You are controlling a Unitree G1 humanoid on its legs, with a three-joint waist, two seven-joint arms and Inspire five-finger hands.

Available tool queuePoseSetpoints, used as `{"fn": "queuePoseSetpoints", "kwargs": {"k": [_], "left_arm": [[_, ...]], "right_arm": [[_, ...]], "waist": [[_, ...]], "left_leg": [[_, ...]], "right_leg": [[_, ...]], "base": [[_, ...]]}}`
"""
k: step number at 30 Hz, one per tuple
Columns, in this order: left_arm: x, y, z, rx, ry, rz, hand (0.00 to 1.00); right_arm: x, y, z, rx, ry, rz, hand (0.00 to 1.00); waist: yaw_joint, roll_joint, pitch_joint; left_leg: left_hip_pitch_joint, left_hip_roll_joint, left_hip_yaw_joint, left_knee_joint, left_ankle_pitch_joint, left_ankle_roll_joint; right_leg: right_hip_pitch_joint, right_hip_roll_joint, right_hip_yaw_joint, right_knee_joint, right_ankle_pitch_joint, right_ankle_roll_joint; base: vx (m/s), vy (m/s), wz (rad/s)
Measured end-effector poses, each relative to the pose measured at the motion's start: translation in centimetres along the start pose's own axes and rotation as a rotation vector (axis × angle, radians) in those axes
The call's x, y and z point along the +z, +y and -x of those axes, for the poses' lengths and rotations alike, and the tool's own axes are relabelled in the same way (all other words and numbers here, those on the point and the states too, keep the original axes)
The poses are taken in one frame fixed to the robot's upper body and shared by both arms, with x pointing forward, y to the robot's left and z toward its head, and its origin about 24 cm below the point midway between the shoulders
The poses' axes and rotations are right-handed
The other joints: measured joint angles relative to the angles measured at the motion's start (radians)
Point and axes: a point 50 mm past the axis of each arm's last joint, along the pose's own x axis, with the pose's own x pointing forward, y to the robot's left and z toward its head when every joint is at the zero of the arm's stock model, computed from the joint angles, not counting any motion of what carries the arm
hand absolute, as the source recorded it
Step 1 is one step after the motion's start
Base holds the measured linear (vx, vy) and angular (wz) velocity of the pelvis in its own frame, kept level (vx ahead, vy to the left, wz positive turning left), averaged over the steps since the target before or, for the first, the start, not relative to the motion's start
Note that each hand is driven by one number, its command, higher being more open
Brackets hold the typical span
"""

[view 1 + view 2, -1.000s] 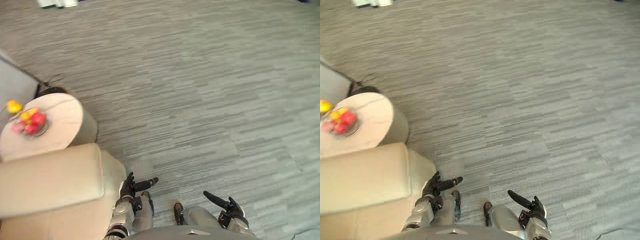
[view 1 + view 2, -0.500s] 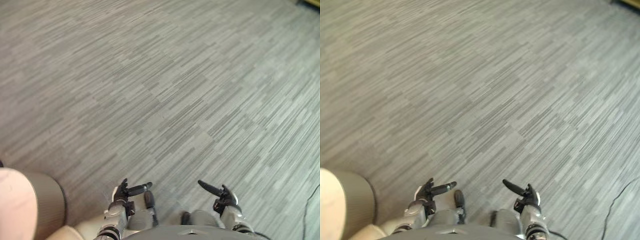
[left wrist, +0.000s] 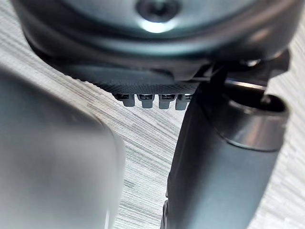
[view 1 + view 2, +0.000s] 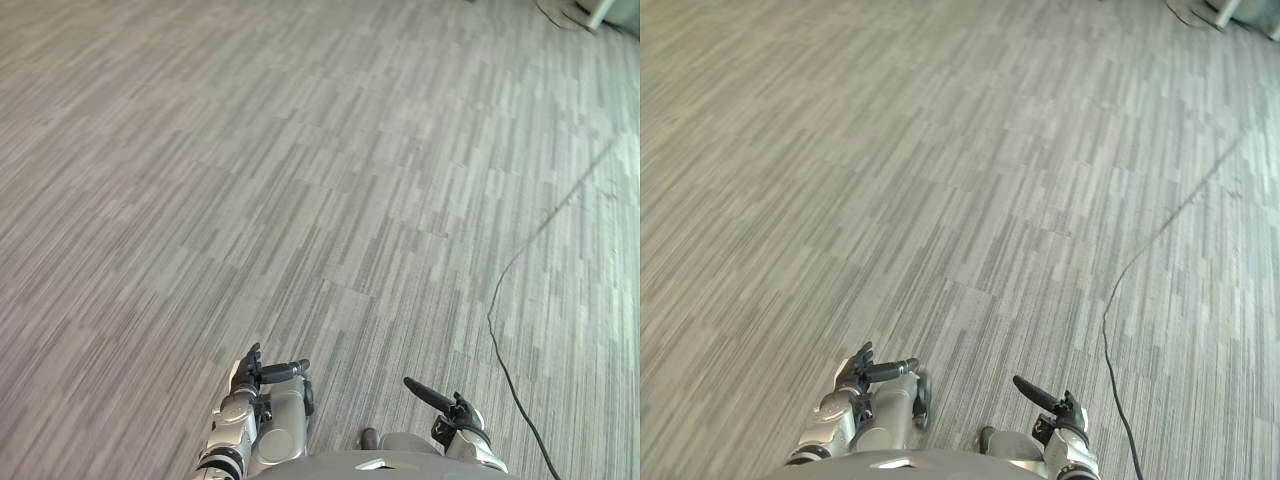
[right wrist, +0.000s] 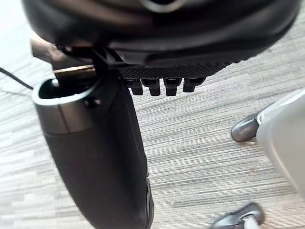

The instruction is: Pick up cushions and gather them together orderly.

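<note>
Grey carpet floor (image 4: pixel 300 180), woven in short streaks of lighter and darker grey, runs from the near edge out to 12 o'clock and to both sides. At about 7 o'clock, low in the head views, the left hand (image 4: pixel 247 375) hangs above the carpet with its fingers (image 3: pixel 152 100) straight and loosely apart, pointing toward 12 o'clock, while its thumb (image 3: pixel 224 162) sticks out toward 3 o'clock. The hand is empty. At about 5 o'clock the right hand (image 4: pixel 457 415) is held the same way, apart from the left. Its fingers (image 5: pixel 162 86) lie relaxed in a row, its thumb (image 5: pixel 100 157) juts toward 10 o'clock, and the hand is empty. At the far edge near 1 o'clock a pale shape (image 4: pixel 603 10) stands on the carpet, cut off too much to tell what it is.
</note>
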Motion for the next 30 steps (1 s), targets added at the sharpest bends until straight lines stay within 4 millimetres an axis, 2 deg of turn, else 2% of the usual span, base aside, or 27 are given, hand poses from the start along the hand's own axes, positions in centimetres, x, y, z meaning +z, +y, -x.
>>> {"fn": "queuePoseSetpoints", "kwargs": {"k": [1, 2, 3, 4, 6, 7, 8, 9, 10, 11, 12, 13, 14, 15, 16, 17, 19, 20, 21, 22, 23, 24, 25, 26, 27, 28, 30], "left_arm": [[-0.5, -0.3, 0.1, -0.006, 0.024, -0.021, 1.00], [-0.6, -0.3, 0.1, -0.007, 0.025, -0.022, 1.00], [-0.8, -0.6, 0.1, -0.014, 0.037, -0.024, 1.00], [-1.0, -0.6, 0.2, -0.013, 0.043, -0.023, 1.00], [-1.1, -0.3, 0.2, -0.007, 0.045, -0.027, 1.00], [-1.3, -0.1, 0.2, -0.002, 0.052, -0.032, 1.00], [-1.7, 0.2, 0.3, 0.004, 0.066, -0.046, 1.00], [-2.3, -0.8, 0.4, -0.026, 0.089, -0.067, 1.00], [-2.4, -1.2, 0.4, -0.040, 0.094, -0.064, 1.00], [-2.2, -1.5, 0.4, -0.049, 0.092, -0.062, 1.00], [-2.2, -1.5, 0.4, -0.050, 0.091, -0.059, 1.00], [-1.9, -1.8, 0.3, -0.052, 0.084, -0.047, 1.00], [-1.4, -2.0, 0.2, -0.050, 0.059, -0.003, 1.00], [-1.0, -2.1, 0.2, -0.047, 0.043, 0.018, 1.00], [-0.6, -2.1, 0.2, -0.043, 0.026, 0.037, 1.00], [0.4, -2.3, 0.2, -0.047, -0.025, 0.045, 1.00], [1.1, -2.6, 0.1, -0.054, -0.059, 0.050, 1.00], [1.7, -2.8, 0.0, -0.063, -0.080, 0.050, 1.00], [1.9, -3.0, 0.0, -0.071, -0.089, 0.044, 1.00], [1.9, -3.1, 0.0, -0.074, -0.090, 0.043, 1.00], [2.0, -3.4, 0.0, -0.085, -0.095, 0.041, 1.00], [2.2, -3.7, 0.1, -0.092, -0.103, 0.044, 1.00], [2.2, -3.7, 0.1, -0.094, -0.106, 0.037, 1.00], [2.3, -3.5, 0.0, -0.095, -0.104, 0.009, 1.00], [2.3, -3.3, -0.1, -0.093, -0.099, 0.001, 1.00], [2.4, -3.2, -0.2, -0.091, -0.101, -0.002, 1.00], [2.0, -3.0, -0.2, -0.084, -0.085, -0.003, 1.00]], "right_arm": [[0.4, -0.2, 0.0, 0.006, -0.022, 0.011, 1.00], [0.5, -0.3, 0.0, 0.007, -0.026, 0.014, 1.00], [1.1, -0.6, -0.1, 0.005, -0.044, 0.041, 1.00], [1.6, -0.6, -0.2, 0.008, -0.061, 0.049, 1.00], [2.1, -0.3, -0.2, 0.019, -0.086, 0.056, 1.00], [2.3, -0.1, -0.2, 0.025, -0.096, 0.069, 1.00], [2.1, -0.3, -0.2, 0.019, -0.087, 0.079, 1.00], [2.2, -1.1, -0.4, -0.001, -0.080, 0.095, 1.00], [2.5, -1.5, -0.5, -0.011, -0.084, 0.099, 1.00], [2.3, -1.8, -0.5, -0.025, -0.066, 0.087, 1.00], [2.2, -1.8, -0.5, -0.028, -0.059, 0.083, 1.00], [1.4, -2.3, -0.4, -0.042, -0.037, 0.073, 1.00], [0.8, -2.8, -0.3, -0.058, -0.019, 0.059, 1.00], [0.5, -3.0, -0.2, -0.063, -0.016, 0.056, 1.00], [0.2, -3.0, -0.1, -0.062, -0.012, 0.045, 1.00], [-0.1, -2.7, 0.1, -0.056, -0.016, 0.033, 1.00], [0.1, -2.4, 0.0, -0.052, -0.020, 0.011, 1.00], [-0.1, -2.2, 0.0, -0.053, -0.011, 0.003, 1.00], [-0.3, -2.1, 0.1, -0.055, -0.002, -0.003, 1.00], [-0.3, -2.1, 0.1, -0.054, 0.001, -0.004, 1.00], [-0.3, -1.9, 0.0, -0.050, 0.003, -0.005, 1.00], [-0.4, -1.7, -0.1, -0.047, 0.013, -0.001, 1.00], [-0.5, -1.6, -0.1, -0.046, 0.022, 0.004, 1.00], [-0.6, -1.0, -0.1, -0.033, 0.034, 0.007, 1.00], [-0.6, -0.7, -0.1, -0.026, 0.034, 0.006, 1.00], [-0.6, -0.8, -0.1, -0.026, 0.034, 0.007, 1.00], [-1.6, -1.6, 0.0, -0.046, 0.065, 0.020, 1.00]], "waist": [[-0.015, 0.008, 0.002], [-0.014, 0.012, 0.004], [-0.015, 0.037, 0.010], [-0.020, 0.052, 0.011], [-0.029, 0.053, 0.011], [-0.044, 0.041, 0.004], [-0.054, 0.023, -0.001], [-0.048, 0.070, -0.006], [-0.049, 0.077, -0.009], [-0.056, 0.083, -0.005], [-0.060, 0.085, -0.004], [-0.063, 0.088, -0.002], [-0.058, 0.085, 0.008], [-0.056, 0.086, 0.010], [-0.055, 0.083, 0.013], [-0.047, 0.068, 0.018], [-0.040, 0.069, 0.018], [-0.026, 0.070, 0.019], [-0.018, 0.067, 0.020], [-0.017, 0.065, 0.020], [-0.009, 0.066, 0.020], [0.005, 0.063, 0.021], [0.013, 0.059, 0.020], [0.016, 0.045, 0.011], [0.007, 0.027, 0.008], [0.001, 0.014, 0.006], [0.001, -0.010, 0.000]], "left_leg": [[0.098, 0.007, 0.002, -0.031, -0.030, 0.011], [0.119, 0.011, 0.003, -0.044, -0.031, 0.011], [0.225, 0.052, 0.023, -0.121, -0.031, 0.011], [0.275, 0.085, 0.033, -0.152, -0.031, 0.011], [0.314, 0.117, 0.034, -0.173, -0.031, 0.011], [0.340, 0.132, 0.028, -0.186, -0.032, 0.003], [0.359, 0.131, 0.021, -0.189, -0.037, -0.027], [0.374, 0.181, 0.001, -0.179, -0.034, -0.044], [0.359, 0.190, -0.025, -0.139, 0.004, -0.084], [0.333, 0.200, -0.064, -0.030, 0.070, -0.127], [0.325, 0.202, -0.072, -0.002, 0.085, -0.127], [0.280, 0.210, -0.105, 0.136, 0.152, -0.139], [0.185, 0.228, -0.130, 0.390, 0.156, -0.173], [0.128, 0.239, -0.119, 0.520, 0.145, -0.181], [0.073, 0.256, -0.091, 0.623, 0.129, -0.175], [-0.042, 0.281, -0.014, 0.697, 0.099, -0.135], [-0.130, 0.279, 0.030, 0.644, 0.074, -0.122], [-0.176, 0.257, 0.064, 0.528, 0.049, -0.111], [-0.190, 0.211, 0.081, 0.335, 0.045, -0.108], [-0.192, 0.190, 0.080, 0.250, 0.051, -0.109], [-0.196, 0.141, 0.075, 0.003, 0.112, -0.112], [-0.201, 0.112, 0.045, -0.149, 0.246, -0.117], [-0.196, 0.103, 0.043, -0.148, 0.296, -0.105], [-0.197, 0.075, 0.036, -0.151, 0.336, -0.039], [-0.194, 0.060, 0.030, -0.148, 0.324, -0.032], [-0.201, 0.044, 0.026, -0.116, 0.294, 0.001], [-0.163, 0.013, 0.026, -0.059, 0.207, 0.004]], "right_leg": [[-0.101, -0.036, -0.104, 0.175, -0.049, -0.087], [-0.116, -0.041, -0.125, 0.183, -0.061, -0.109], [-0.171, -0.043, -0.230, 0.137, -0.114, -0.197], [-0.221, -0.037, -0.285, 0.057, -0.130, -0.220], [-0.291, -0.030, -0.311, -0.086, -0.127, -0.217], [-0.324, -0.019, -0.294, -0.278, -0.080, -0.199], [-0.320, -0.019, -0.295, -0.371, 0.053, -0.242], [-0.302, 0.030, -0.307, -0.361, 0.025, -0.282], [-0.300, 0.045, -0.301, -0.343, -0.010, -0.302], [-0.256, 0.053, -0.309, -0.343, -0.052, -0.326], [-0.243, 0.055, -0.310, -0.349, -0.057, -0.327], [-0.183, 0.059, -0.317, -0.388, -0.069, -0.331], [-0.091, 0.070, -0.320, -0.455, -0.071, -0.333], [-0.036, 0.073, -0.328, -0.490, -0.071, -0.334], [0.023, 0.073, -0.335, -0.524, -0.071, -0.334], [0.136, 0.073, -0.343, -0.620, -0.073, -0.336], [0.192, 0.074, -0.346, -0.689, -0.075, -0.331], [0.240, 0.070, -0.347, -0.731, -0.072, -0.322], [0.285, 0.061, -0.353, -0.772, -0.074, -0.307], [0.301, 0.058, -0.355, -0.787, -0.076, -0.302], [0.338, 0.053, -0.355, -0.825, -0.083, -0.289], [0.370, 0.054, -0.339, -0.857, -0.093, -0.271], [0.378, 0.052, -0.324, -0.864, -0.096, -0.261], [0.382, 0.030, -0.307, -0.858, -0.098, -0.253], [0.373, 0.011, -0.304, -0.841, -0.097, -0.252], [0.345, -0.007, -0.283, -0.772, -0.094, -0.237], [0.294, -0.043, -0.234, -0.547, -0.086, -0.204]], "base": [[0.46, -0.035, -0.25], [0.57, -0.073, -0.39], [0.49, -0.104, -0.38], [0.62, -0.175, -0.39], [0.60, -0.265, -0.07], [0.72, -0.397, 0.20], [0.61, -0.342, 0.03], [0.59, -0.354, -0.16], [0.55, -0.347, -0.31], [0.65, -0.411, -0.13], [0.40, -0.256, 0.10], [0.37, -0.205, 0.18], [0.35, -0.177, 0.20], [0.42, -0.193, 0.14], [0.44, -0.193, 0.16], [0.43, -0.180, 0.13], [0.35, -0.103, 0.03], [0.41, -0.037, 0.04], [0.38, 0.007, 0.07], [0.41, 0.063, 0.09], [0.43, 0.103, -0.08], [0.46, 0.118, -0.23], [0.50, 0.132, -0.31], [0.44, 0.112, -0.08], [0.56, 0.114, 0.20], [0.68, 0.122, 0.40], [0.63, 0.103, 0.30]]}}
